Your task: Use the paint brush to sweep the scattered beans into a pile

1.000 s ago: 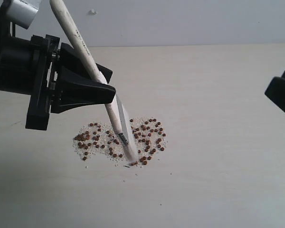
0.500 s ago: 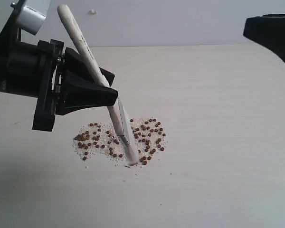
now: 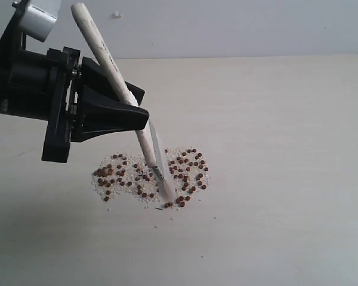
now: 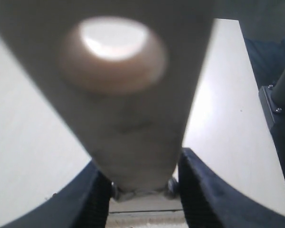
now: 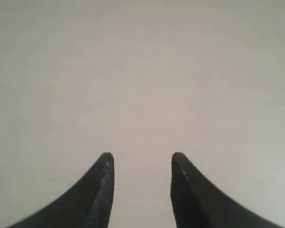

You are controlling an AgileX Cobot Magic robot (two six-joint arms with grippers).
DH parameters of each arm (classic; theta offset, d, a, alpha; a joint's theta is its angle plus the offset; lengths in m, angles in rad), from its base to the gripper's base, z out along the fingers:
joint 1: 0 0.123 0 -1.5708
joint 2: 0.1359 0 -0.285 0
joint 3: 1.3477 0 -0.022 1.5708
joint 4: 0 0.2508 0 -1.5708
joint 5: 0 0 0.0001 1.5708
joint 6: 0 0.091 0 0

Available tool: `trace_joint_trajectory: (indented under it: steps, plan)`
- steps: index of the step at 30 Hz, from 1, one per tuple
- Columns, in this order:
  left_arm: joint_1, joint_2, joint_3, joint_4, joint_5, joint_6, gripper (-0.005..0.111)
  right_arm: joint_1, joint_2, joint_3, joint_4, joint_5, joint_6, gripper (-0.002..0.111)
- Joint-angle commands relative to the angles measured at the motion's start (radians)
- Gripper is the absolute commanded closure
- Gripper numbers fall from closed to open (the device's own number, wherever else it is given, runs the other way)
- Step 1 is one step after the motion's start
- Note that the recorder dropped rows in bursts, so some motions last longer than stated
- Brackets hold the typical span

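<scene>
The paint brush leans steeply, its cream handle up at the left and its white bristles above the beans. My left gripper is shut on the handle, a little above the silver ferrule. The beans, reddish-brown with whitish crumbs, lie in a loose patch on both sides of the bristles, left cluster and right cluster. In the left wrist view the handle with its hole fills the picture between the two black fingers. My right gripper is open over bare surface, out of the exterior view.
The pale table extends to the right and front of the bean patch. A grey wall bounds the table at the back. The bulky black left arm hangs over the table's left side.
The right gripper moved along the right edge and has left the exterior view. The left gripper shifted slightly right over the second; brush barely moved, bristles staying at the patch's front edge.
</scene>
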Motion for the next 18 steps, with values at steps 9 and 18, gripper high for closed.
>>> trace_joint_trajectory:
  steps: [9,18]
  plan:
    - [-0.004,-0.001,0.0,0.004,0.001,-0.055,0.107,-0.004,-0.151,0.31,-0.746,-0.732,1.007,0.09]
    - [-0.004,0.005,0.0,0.051,-0.001,-0.086,0.107,-0.004,-0.176,0.453,-0.713,-1.19,0.988,0.108]
